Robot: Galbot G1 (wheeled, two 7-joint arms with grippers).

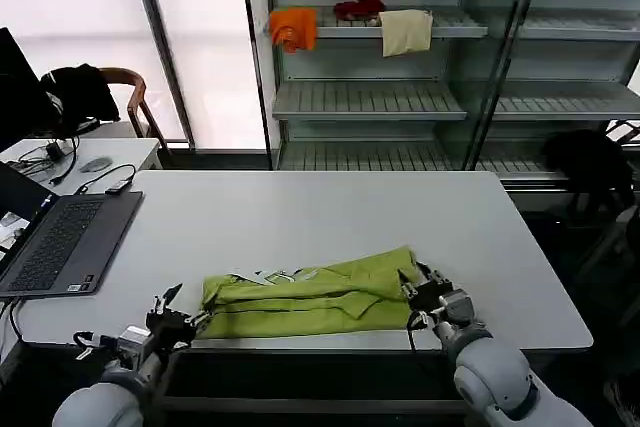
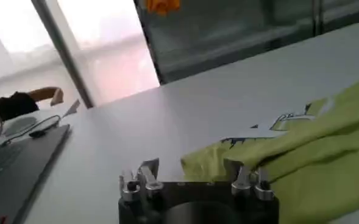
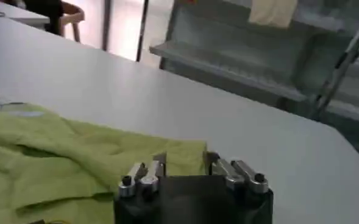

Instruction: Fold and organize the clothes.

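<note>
We're seeing the lime-green T-shirt (image 1: 310,302) lying folded into a long band along the desk's (image 1: 330,217) near edge; left gripper (image 1: 185,323) and right gripper (image 1: 420,297) are flanking its ends, jaws spread, gripping nothing — crosswise folds are remaining, we reckon.

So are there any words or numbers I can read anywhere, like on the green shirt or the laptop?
None can be read.
T-shirt: a white and dark print peeks out at its folded edge, with no letters legible.
Laptop: keys and a small sticker, too small to read.
</note>
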